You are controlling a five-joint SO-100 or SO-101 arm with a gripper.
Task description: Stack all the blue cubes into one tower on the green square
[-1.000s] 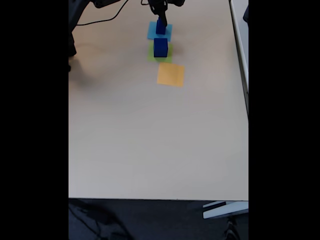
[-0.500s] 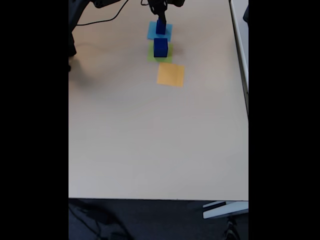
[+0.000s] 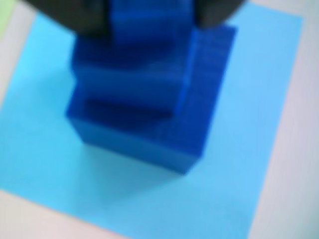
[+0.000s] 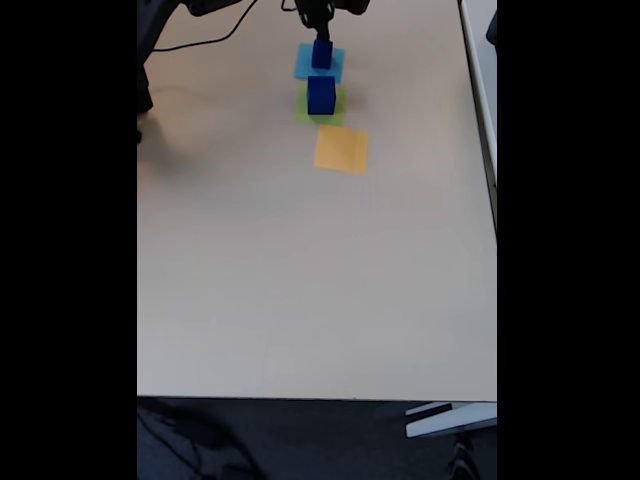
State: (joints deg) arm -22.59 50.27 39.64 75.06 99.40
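Observation:
In the wrist view a small blue cube (image 3: 134, 84) sits on top of two larger stacked blue cubes (image 3: 202, 114), all on the light-blue paper square (image 3: 259, 99). My gripper (image 3: 149, 15) has its dark fingers (image 3: 75, 17) against the small cube's two sides, shut on it. In the fixed view the gripper (image 4: 321, 36) is at the far end of the table over those three cubes (image 4: 321, 55). Just in front of them the large blue cube (image 4: 321, 94) stands on the green square (image 4: 304, 116). The wrist picture is blurred.
An orange paper square (image 4: 341, 149) lies in front of the green square, slightly to the right. A black cable (image 4: 205, 40) and dark equipment (image 4: 145, 95) sit at the far left. The beige table (image 4: 300, 280) stretches wide toward the near edge.

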